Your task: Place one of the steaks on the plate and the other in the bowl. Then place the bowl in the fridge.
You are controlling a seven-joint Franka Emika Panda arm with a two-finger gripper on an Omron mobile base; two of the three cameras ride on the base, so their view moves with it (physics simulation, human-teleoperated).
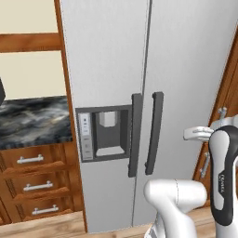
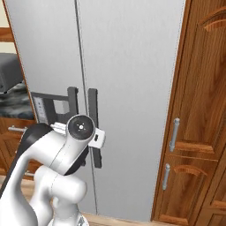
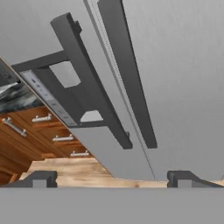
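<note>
Facing the fridge (image 1: 111,69), the arm (image 1: 223,176) is rising at the lower right of the left base view and bending forward toward the closed doors. Both doors are standing shut, and the two dark handles (image 1: 145,134) are hanging side by side along the centre seam. The dispenser (image 1: 104,132) is sitting in the left door, just beside the left handle. In the right base view the fridge (image 2: 128,66) is standing between a wooden cabinet (image 2: 198,132) on its right and a dark stone counter (image 2: 11,103) on its left, and the arm's round wrist joint (image 2: 80,127) is showing in front of the handles (image 2: 92,128). In the left base view that counter (image 1: 32,121) is running off to the left over wooden drawers (image 1: 35,186) with silver pulls.

The gripper (image 3: 111,179) is spread wide, its two dark tips (image 3: 41,179) sitting far apart at the bottom of the hand view, nothing pinched between them. Looking along the hand, the view is rolled, so the handles (image 3: 109,78) are slanting across the grey doors (image 3: 175,87); the dispenser (image 3: 65,92) is lying to their left, with the drawers (image 3: 48,131) and the wooden floor (image 3: 74,168) below. The tips are apart from the doors, not touching either handle.
</note>
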